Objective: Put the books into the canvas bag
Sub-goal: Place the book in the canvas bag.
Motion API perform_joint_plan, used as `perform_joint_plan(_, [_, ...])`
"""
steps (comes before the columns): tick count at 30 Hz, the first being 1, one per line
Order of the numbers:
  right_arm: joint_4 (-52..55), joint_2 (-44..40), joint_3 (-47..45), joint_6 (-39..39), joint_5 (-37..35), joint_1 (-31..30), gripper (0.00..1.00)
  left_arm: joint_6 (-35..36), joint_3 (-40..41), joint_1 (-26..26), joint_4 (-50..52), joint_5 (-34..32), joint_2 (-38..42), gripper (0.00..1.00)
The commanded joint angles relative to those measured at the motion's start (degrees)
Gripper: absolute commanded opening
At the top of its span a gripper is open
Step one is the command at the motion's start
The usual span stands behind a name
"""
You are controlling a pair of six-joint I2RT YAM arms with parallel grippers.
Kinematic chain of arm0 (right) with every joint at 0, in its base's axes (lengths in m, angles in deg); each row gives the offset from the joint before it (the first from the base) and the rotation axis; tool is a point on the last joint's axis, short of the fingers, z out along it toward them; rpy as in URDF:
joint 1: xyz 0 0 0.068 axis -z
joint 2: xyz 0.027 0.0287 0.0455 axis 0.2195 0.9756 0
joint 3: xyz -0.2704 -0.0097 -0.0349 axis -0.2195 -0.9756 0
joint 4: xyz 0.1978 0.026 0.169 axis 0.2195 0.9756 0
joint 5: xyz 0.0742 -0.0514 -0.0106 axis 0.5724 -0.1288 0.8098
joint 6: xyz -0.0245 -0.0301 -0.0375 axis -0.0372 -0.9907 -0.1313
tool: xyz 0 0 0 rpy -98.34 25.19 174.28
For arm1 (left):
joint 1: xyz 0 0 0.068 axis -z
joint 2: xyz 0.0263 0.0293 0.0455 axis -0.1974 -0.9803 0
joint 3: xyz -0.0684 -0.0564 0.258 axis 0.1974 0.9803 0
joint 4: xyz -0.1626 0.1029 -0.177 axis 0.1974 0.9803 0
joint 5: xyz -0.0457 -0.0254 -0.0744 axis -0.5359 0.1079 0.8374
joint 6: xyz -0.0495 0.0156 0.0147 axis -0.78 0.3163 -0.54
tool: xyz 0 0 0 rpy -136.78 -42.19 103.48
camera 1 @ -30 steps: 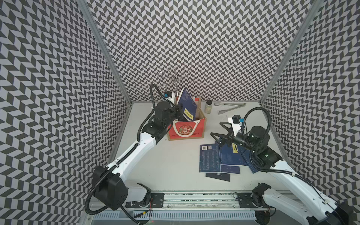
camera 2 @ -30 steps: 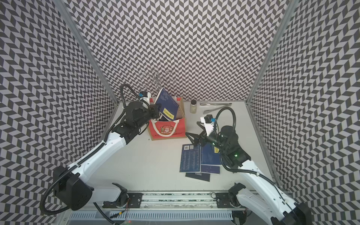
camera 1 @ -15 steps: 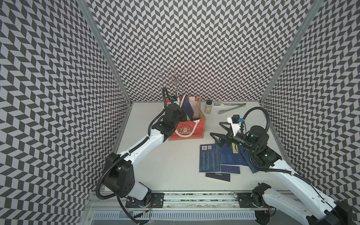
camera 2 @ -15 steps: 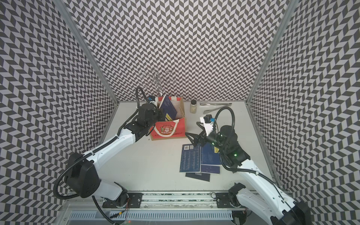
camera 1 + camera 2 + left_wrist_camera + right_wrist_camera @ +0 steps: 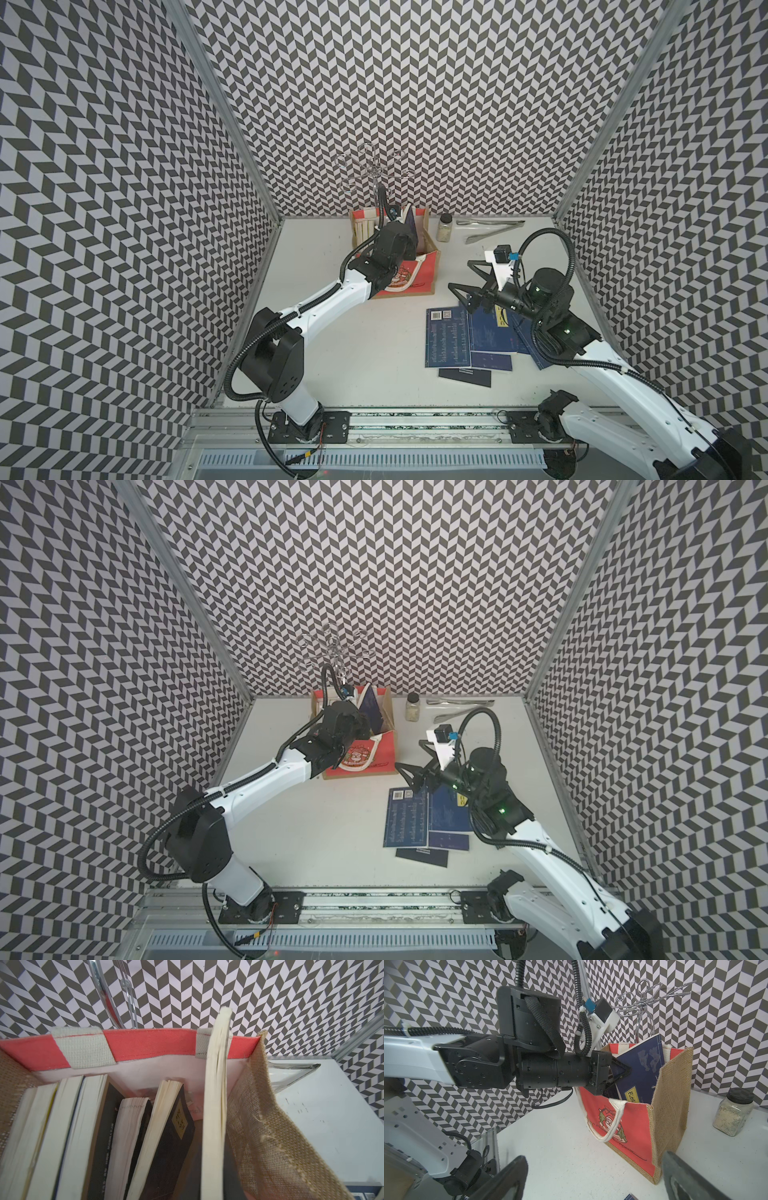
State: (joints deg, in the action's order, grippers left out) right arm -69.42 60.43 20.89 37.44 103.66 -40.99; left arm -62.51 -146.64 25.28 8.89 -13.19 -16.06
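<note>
Navy paperback (image 5: 643,1068) is being held edge-up in the mouth of the canvas bag (image 5: 633,1126), beside the jute side panel, with its upper part standing well above the rim. It is being gripped by the left pincer (image 5: 620,1073), whose jaws are closed on the book's near edge. Several other books (image 5: 68,1126) are being stored on end inside the bag, packed toward the opposite side, with two leaning in the middle. The right pincer (image 5: 460,275) is being held wide open and empty high over the navy books (image 5: 449,340), which are lying flat and overlapping on the tabletop (image 5: 353,353), close in front of the bag, to its right.

Risks, as judged:
- If the paperback is released this high, it could tip out over the jute wall, which is bowed and soft.
- The lower corner could be caught on the leaning black volume (image 5: 172,1147), leaving the book jammed half-in.
- The bag is not being braced by anything, so it could be shoved or toppled by the left arm; the spice jar (image 5: 445,226) is standing near.
- The loose handle (image 5: 616,1118) could be snagged on withdrawal.
- The thin flat books may be taken two at a time.
</note>
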Motion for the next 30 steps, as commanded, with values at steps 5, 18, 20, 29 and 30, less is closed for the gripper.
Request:
perform_joint_plan(5, [-2.46, 0.33, -0.46, -0.13, 0.16, 0.12, 1.00, -0.61, -2.35, -0.34, 1.14, -3.11, -1.03, 0.12])
perform_joint_plan(18, [-2.63, 0.84, -0.44, -0.22, -0.21, 0.19, 0.99, -2.32, -2.86, -2.30, 1.93, 1.09, 0.48, 0.51])
perform_joint_plan(20, [-2.47, 1.24, -0.45, -0.15, -0.53, 0.15, 1.00, -1.72, -3.21, -2.31, 2.11, 2.30, 2.24, 0.56])
perform_joint_plan(29, [3.70, 5.75, 0.61, 2.91, -6.88, 0.35, 0.99, 2.07, -0.04, -2.29, 4.89, 14.40, 15.23, 0.89])
perform_joint_plan(30, [4.23, 6.10, 0.13, 3.77, -7.32, 0.40, 0.99, 2.27, 0.93, -2.18, 5.44, 17.00, 16.81, 0.90])
